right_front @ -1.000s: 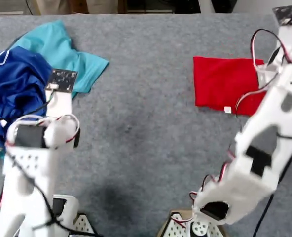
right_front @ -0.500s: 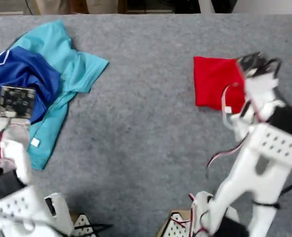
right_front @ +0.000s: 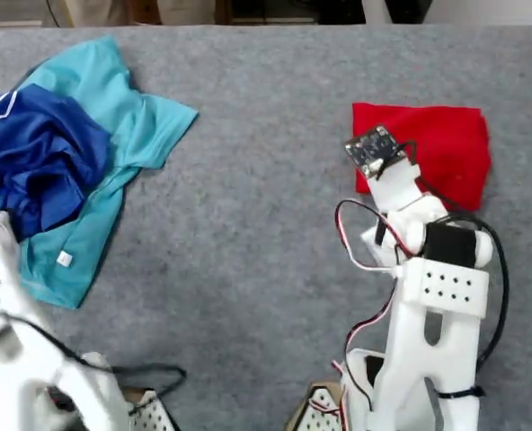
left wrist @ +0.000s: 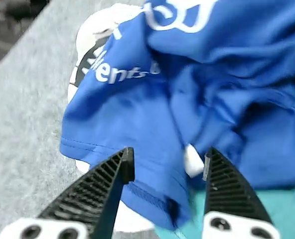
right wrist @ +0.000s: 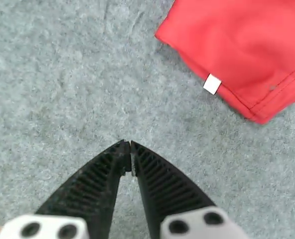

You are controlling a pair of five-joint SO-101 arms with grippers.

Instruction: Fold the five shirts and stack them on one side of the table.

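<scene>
A gray, fuzzy table [right_front: 257,251] runs from edge to edge.

From the high view, a red shirt [right_front: 437,144] lies folded in a neat block near the far right corner. By the left edge there is a messy heap: a blue shirt [right_front: 37,157] bunched up on top of a teal shirt [right_front: 127,117] that is spread out flat. The right arm [right_front: 432,296] stands at the near edge with its wrist over the near corner of the red shirt. The left arm [right_front: 19,359] sits in the near left corner, just beside the heap.

In the left wrist view, the left claw [left wrist: 168,154] hangs over the blue shirt [left wrist: 227,74] with its two fingers apart and nothing in them. A white shirt [left wrist: 95,37] peeks out from under the blue one.

In the right wrist view, the right claw [right wrist: 128,145] has its fingers together, holding nothing, over bare table. The red shirt [right wrist: 247,45] lies near it, not touching.

I think the job has only begun. One shirt looks done, and I count three more that need folding. A wide gray stretch between the heap and the red shirt gives room to spread one out. The heap hangs close to the left edge, so a pull toward the middle seems safest.
</scene>
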